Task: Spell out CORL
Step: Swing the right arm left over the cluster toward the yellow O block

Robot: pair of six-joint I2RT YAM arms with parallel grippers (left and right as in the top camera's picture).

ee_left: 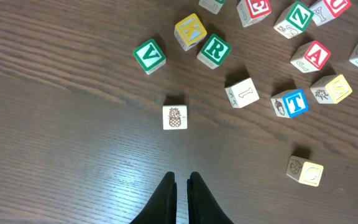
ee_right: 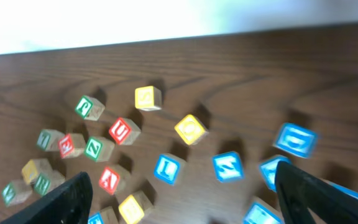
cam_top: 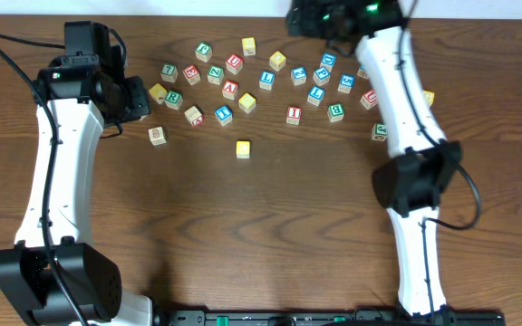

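Letter blocks lie scattered across the far middle of the table [cam_top: 270,208]. One yellow block [cam_top: 243,148] sits alone nearer the front; in the left wrist view [ee_left: 305,170] its letter looks like a C. A green R block [ee_left: 214,51] and a pineapple block [ee_left: 175,117] lie ahead of my left gripper [ee_left: 182,182], which is shut and empty above bare wood. It shows in the overhead view [cam_top: 139,100] at the left of the pile. My right gripper [ee_right: 185,199] is open wide and empty above the pile's far right, with a blue L block [ee_right: 166,168] between its fingers' lines.
Other blocks near the left gripper: green V [ee_left: 149,55], yellow K [ee_left: 189,31], blue T [ee_left: 289,103], red A [ee_left: 316,56]. Under the right gripper: red U [ee_right: 123,130], a yellow block [ee_right: 191,129], blurred blue blocks. The table's back edge meets a white wall.
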